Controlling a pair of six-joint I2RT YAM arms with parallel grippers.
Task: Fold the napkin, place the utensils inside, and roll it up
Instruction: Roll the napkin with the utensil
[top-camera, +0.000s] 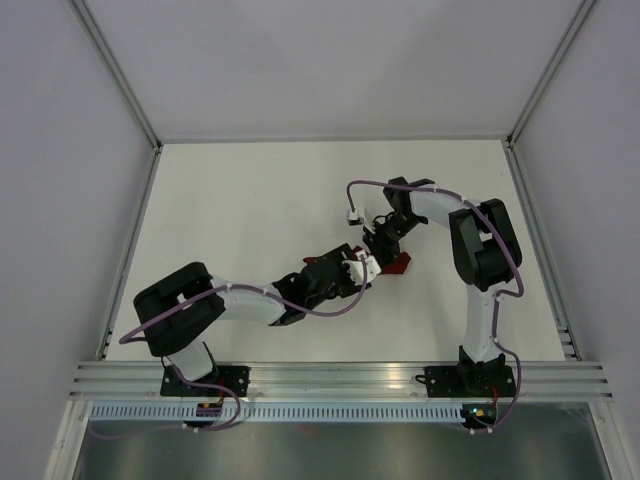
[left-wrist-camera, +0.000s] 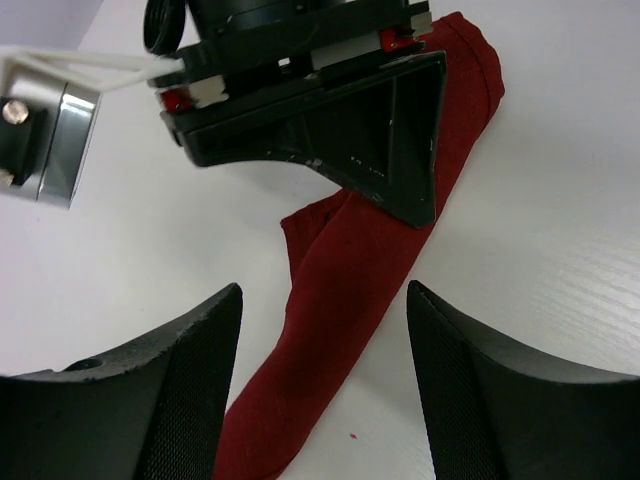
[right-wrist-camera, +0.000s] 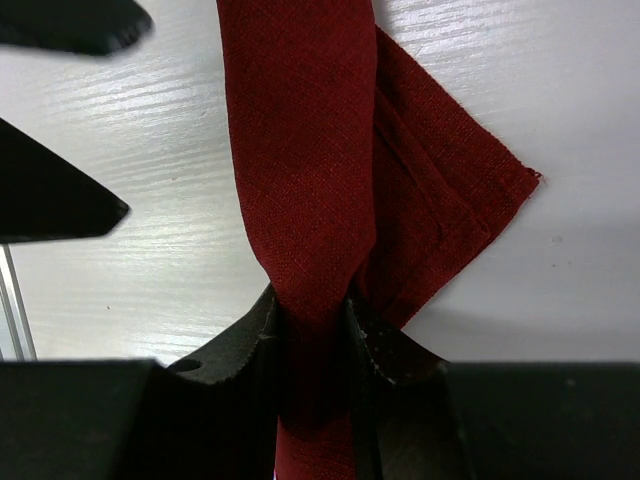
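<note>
Napkin (right-wrist-camera: 300, 150) in a long strip, right end effector (right-wrist-camera: 312, 305) grasping it, left end effector (left-wrist-camera: 323, 290) released

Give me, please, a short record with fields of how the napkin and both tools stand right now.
napkin: dark red cloth, bunched into a long narrow roll, lying on the white table
napkin detail: a flat folded corner sticks out beside the roll near the right tool
right tool: shut on the napkin, cloth pinched between its fingers
left tool: open, one finger on either side of the napkin, not gripping
utensils: none visible; whether any lie inside the roll cannot be told
</note>
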